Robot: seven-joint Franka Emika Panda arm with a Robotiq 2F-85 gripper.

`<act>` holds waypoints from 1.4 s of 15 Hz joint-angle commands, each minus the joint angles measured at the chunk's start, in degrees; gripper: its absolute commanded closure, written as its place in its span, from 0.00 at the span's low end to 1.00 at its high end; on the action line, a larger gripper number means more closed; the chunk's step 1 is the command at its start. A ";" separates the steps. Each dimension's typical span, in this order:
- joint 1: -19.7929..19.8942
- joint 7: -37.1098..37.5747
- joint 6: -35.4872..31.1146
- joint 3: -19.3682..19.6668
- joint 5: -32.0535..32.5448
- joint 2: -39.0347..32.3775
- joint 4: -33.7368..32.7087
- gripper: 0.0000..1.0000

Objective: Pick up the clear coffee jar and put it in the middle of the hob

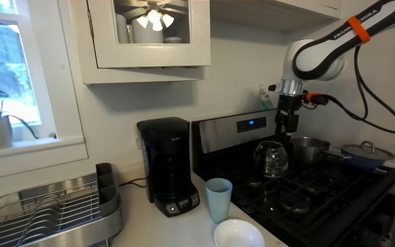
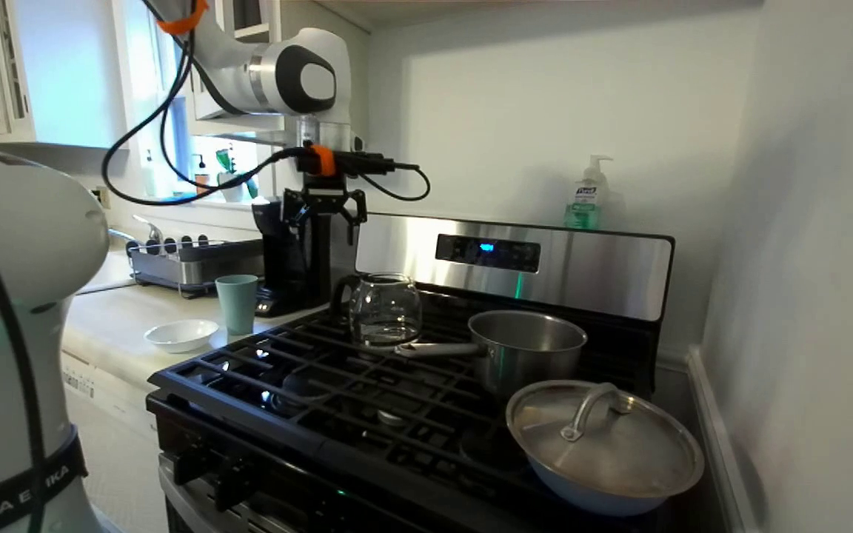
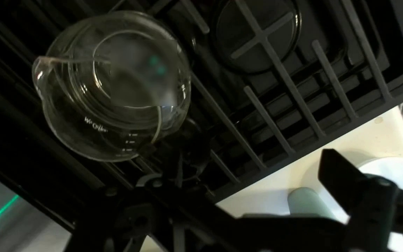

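The clear coffee jar stands upright on the rear part of the hob, at the side nearer the counter. It shows in both exterior views. Its dark handle points towards the counter side. In the wrist view the jar lies at upper left, partly covered by a blurred patch; its dark handle blends into the black hob. My gripper is open and empty, above the jar and apart from it, over its handle side. In the wrist view the fingers are spread wide with nothing between them.
A steel saucepan stands beside the jar, its handle reaching towards it. A lidded blue pan sits on the hob. The coffee maker, light blue cup and white bowl stand on the counter. A soap bottle tops the back panel.
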State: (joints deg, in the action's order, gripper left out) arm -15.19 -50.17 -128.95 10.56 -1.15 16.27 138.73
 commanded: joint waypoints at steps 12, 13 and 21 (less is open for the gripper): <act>0.65 -28.43 0.04 2.01 -15.20 -11.68 -9.76 0.00; 2.18 -29.79 0.14 0.41 -16.35 -12.04 -9.47 0.00; 8.76 -38.50 -6.53 -7.14 -18.71 -16.05 -7.46 0.00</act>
State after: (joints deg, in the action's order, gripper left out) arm -8.85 -84.06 -132.48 5.90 -17.57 1.50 130.18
